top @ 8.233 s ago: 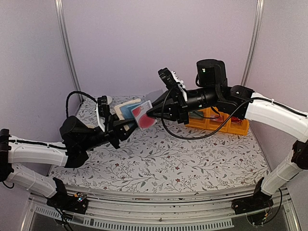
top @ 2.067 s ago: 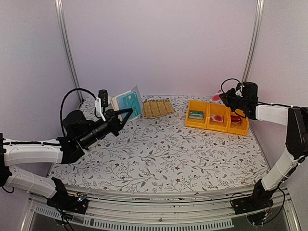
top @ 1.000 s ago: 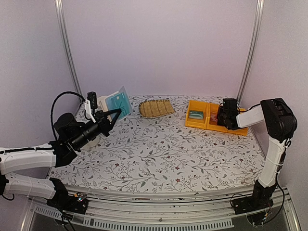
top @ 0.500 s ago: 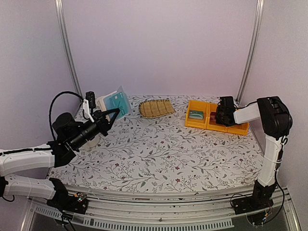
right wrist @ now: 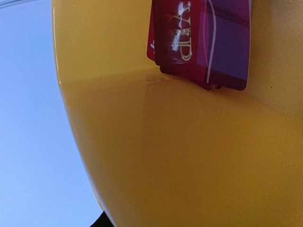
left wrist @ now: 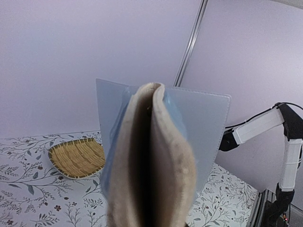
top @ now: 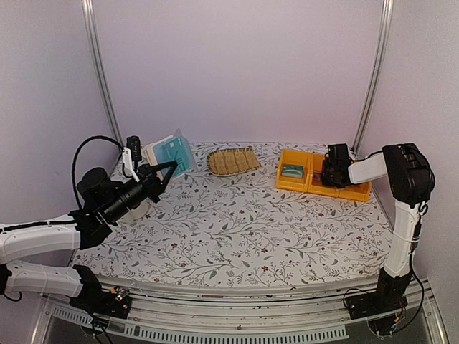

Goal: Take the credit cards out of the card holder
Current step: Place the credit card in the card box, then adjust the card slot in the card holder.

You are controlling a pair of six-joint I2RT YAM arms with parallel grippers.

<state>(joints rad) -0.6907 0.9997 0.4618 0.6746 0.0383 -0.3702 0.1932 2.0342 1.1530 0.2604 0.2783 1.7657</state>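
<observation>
Two arms over the flowered table point(top: 244, 229): the right gripper point(top: 331, 172), jaws' state indiscernible, sits in the middle compartment of the yellow bin point(top: 292, 185), where a red card point(right wrist: 201, 45) lies. The left gripper point(top: 166, 167) clamps the card holder point(top: 152, 153) upright off the table at left rear, light blue card point(top: 175, 153) inside its pocket.

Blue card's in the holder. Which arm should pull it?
Right. Left jaws are busy holding the card holder upright with the light blue card inside. Right jaws sit at the yellow bin by the red card, likely free soon.
</observation>
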